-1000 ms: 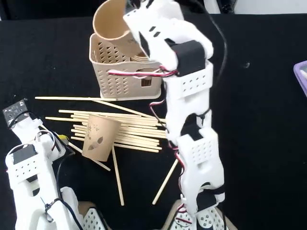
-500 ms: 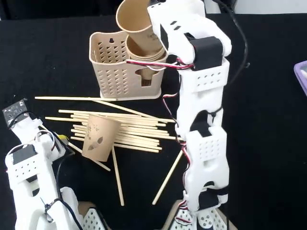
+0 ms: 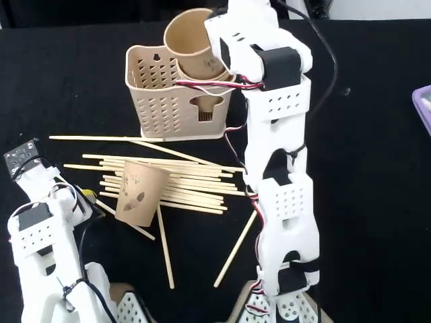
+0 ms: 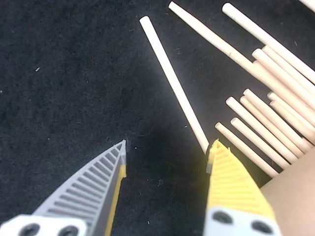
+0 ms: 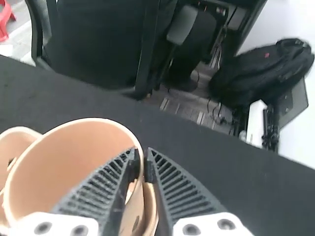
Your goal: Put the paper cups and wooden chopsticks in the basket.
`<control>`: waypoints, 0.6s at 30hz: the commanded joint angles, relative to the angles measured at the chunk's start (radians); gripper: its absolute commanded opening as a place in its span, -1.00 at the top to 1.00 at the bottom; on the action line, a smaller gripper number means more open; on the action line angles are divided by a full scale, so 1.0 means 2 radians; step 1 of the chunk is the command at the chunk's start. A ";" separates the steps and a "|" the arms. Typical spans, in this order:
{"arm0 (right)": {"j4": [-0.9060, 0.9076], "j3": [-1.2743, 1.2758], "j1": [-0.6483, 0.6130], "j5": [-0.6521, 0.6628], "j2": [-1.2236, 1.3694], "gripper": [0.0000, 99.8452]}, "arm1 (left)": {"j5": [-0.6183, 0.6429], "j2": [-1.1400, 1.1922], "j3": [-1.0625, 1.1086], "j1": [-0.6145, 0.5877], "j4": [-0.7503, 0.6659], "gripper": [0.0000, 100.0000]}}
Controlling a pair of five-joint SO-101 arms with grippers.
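Basket of beige perforated plastic, upright at the far side of the black cloth worktop. Right tool closed narrow on the rim of a plain tan paper cup, one finger inside the wall and one outside. The cup is tilted, its base down in the basket's right end, on top of other tan cups nested there. Right arm stretches from the near edge up to the basket. Second paper cup, printed with dark leaf marks, lies on the spread of pale wooden chopsticks in front of the basket, wider end toward the basket. A few sticks angle off loose toward the near edge. Left tool spread wide, holding nothing, low over bare worktop just beside the chopstick ends. One single chopstick runs up to the tip of its yellow finger. Purple object at the right edge, cut off.
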 commanded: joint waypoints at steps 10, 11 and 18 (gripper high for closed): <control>0.044 -0.016 0.007 0.000 -0.088 0.77 | 0.001 -0.004 -0.011 -0.004 -0.007 0.47; 0.054 -0.016 0.012 0.000 -0.085 0.84 | 0.001 -0.004 -0.011 -0.004 -0.007 0.47; 0.104 -0.016 0.047 -0.001 -0.111 0.98 | 0.001 -0.004 -0.010 -0.003 -0.007 0.47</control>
